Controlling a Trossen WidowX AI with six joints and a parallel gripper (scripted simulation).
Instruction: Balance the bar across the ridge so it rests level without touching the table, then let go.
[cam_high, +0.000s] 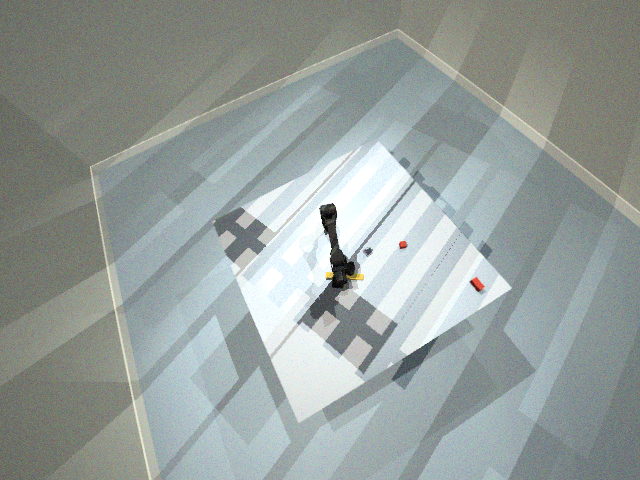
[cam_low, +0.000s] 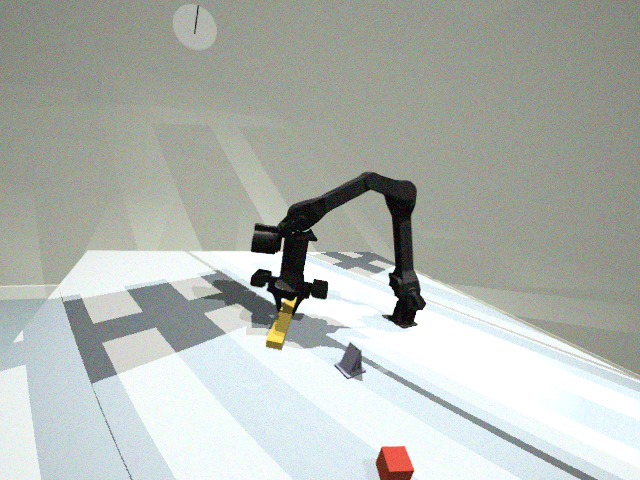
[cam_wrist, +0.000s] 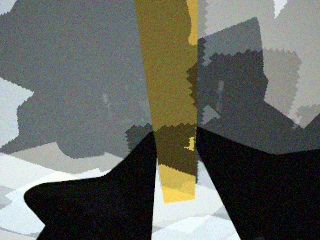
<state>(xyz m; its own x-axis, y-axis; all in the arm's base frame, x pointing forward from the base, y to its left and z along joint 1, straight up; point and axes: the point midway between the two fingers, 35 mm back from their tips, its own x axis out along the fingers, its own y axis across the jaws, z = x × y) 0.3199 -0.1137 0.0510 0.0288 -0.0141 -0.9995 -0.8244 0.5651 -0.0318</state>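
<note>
A yellow bar (cam_high: 355, 276) (cam_low: 279, 330) (cam_wrist: 170, 75) lies flat, on or very close to the table (cam_high: 310, 392) (cam_low: 248, 392). My gripper (cam_high: 339, 280) (cam_low: 287, 310) (cam_wrist: 173, 133) points down and is shut on the bar near its middle, one finger along each long side. The bar sticks out on both sides of the fingers. The ridge (cam_high: 368, 251) (cam_low: 351, 360), a small grey wedge on a thin base plate, stands apart from the bar with nothing on it. It is not seen in the wrist view. In the top view the arm hides the fingertips.
A small red cube (cam_high: 403, 244) (cam_low: 394, 465) lies on the table beyond the ridge from the gripper. A longer red block (cam_high: 477, 284) lies near the table's right corner. The arm's base (cam_low: 403, 315) stands behind the ridge in the exterior view. Dark shadows cross the table.
</note>
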